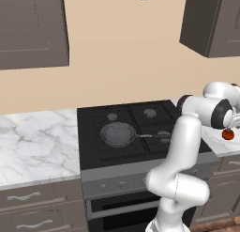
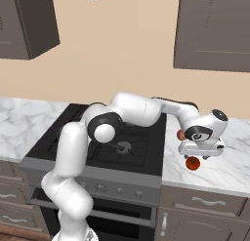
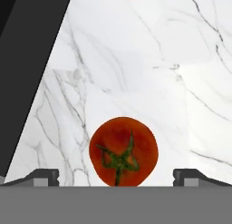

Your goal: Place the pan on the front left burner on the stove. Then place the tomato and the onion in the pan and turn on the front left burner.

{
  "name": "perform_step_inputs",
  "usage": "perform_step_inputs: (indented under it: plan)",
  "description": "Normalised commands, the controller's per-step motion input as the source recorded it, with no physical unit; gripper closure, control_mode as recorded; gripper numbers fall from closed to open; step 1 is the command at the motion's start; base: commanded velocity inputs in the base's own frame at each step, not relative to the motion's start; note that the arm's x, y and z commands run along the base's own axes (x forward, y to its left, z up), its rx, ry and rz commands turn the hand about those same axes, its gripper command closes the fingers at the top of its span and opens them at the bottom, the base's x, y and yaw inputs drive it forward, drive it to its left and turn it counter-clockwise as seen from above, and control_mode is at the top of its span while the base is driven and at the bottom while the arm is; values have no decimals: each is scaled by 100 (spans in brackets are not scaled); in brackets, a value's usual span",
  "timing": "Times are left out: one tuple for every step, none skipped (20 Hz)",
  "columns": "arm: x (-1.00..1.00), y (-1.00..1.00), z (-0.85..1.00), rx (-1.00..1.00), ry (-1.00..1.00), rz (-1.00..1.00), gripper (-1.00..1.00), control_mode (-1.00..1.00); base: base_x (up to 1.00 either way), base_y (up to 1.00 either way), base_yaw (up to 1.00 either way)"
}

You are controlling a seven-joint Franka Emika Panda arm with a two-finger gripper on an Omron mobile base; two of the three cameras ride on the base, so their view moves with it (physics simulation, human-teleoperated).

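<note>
Hand view shows the hand (image 3: 116, 177) spread wide above the tomato (image 3: 123, 151) on the marble counter (image 3: 145, 64), gripping nothing.

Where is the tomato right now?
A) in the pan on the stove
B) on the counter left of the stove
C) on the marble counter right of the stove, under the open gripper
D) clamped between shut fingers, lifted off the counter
C: the tomato lies on the marble counter, between the fingertips of the open gripper; the pan on the stove is empty.
</note>
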Motion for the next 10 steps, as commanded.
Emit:
perform_step_inputs:
  plan:
    - [0,0,0,0,0,0,-100,-100,0,0,0]
    - [0,0,0,0,0,0,-100,-100,0,0,0]
    - [0,0,0,0,0,0,-100,-100,0,0,0]
    - [0,0,-2,0,0,0,-100,-100,0,0,0]
    - [0,0,-4,0,0,0,-100,-100,0,0,0]
    - [0,4,-7,0,0,0,-100,-100,0,0,0]
    - [4,4,-11,0,0,0,-100,-100,0,0,0]
    - [5,5,-14,0,0,0,-100,-100,0,0,0]
    - [5,6,-16,0,0,0,-100,-100,0,0,0]
    - [4,6,-16,0,0,0,-100,-100,0,0,0]
